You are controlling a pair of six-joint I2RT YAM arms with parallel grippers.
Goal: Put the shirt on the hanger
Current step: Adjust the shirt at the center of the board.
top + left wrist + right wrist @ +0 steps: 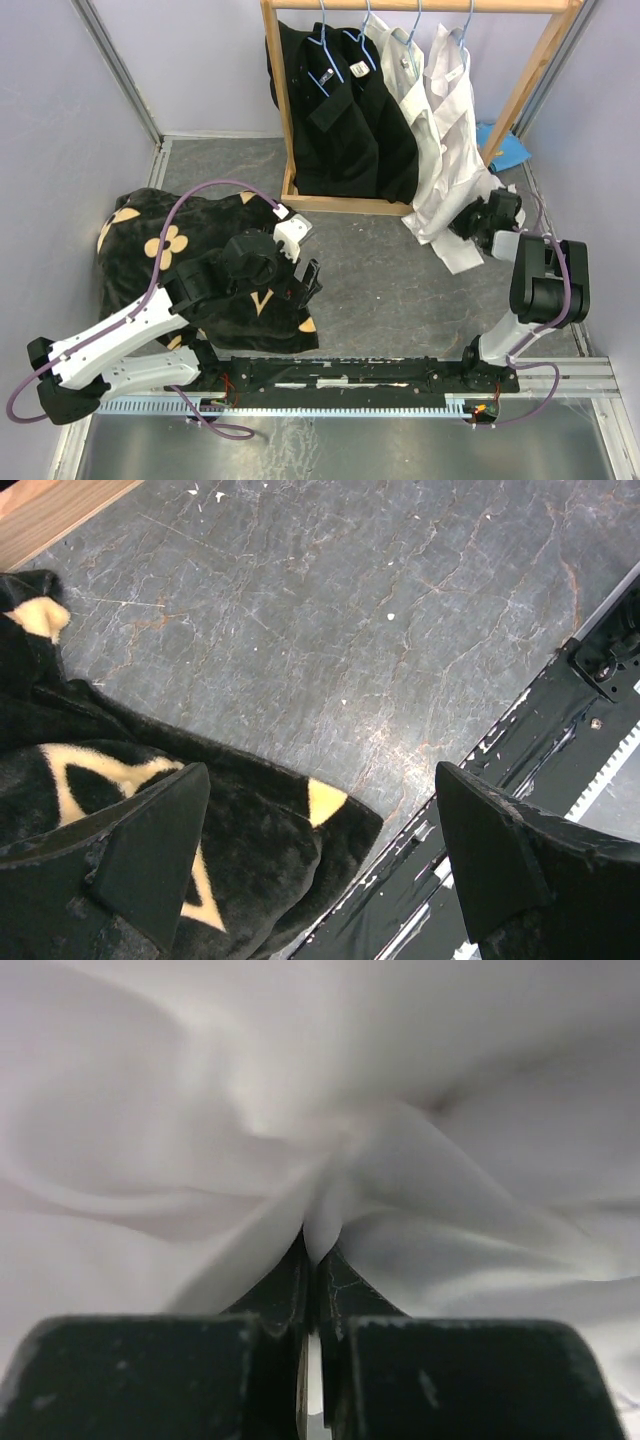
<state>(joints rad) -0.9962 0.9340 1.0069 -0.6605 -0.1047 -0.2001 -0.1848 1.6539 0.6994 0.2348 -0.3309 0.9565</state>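
Right up against the lens on the right wrist view, the right gripper (312, 1260) has its two dark fingers (285, 1290) pressed almost together, and a pinched ridge of white fabric rises straight out from between their tips: that is the shirt (300, 1110), gripped in a fold. The cloth fills the whole of that view, so no collar, button or label can be made out there. From above, the right gripper (490, 215) is half buried against the lower part of the shirt (445, 140), its fingertips hidden by the fabric. The shirt hangs at the right end of the wooden rack (540, 70) toward the far right corner of the table (380, 270), its hem spilling onto the surface. A light-blue hanger (466, 28) shows only its hook above it; the rest is under the cloth. Another white shirt (405, 70) and black shirts (340, 110) hang beside it. Something blue (510, 150) behind the rack post is too cut off to identify. Near the middle of the view from above, the left gripper (320, 780) stands spread wide with nothing between its fingers, above the black flower-patterned cloth (120, 780), well apart from the shirt.
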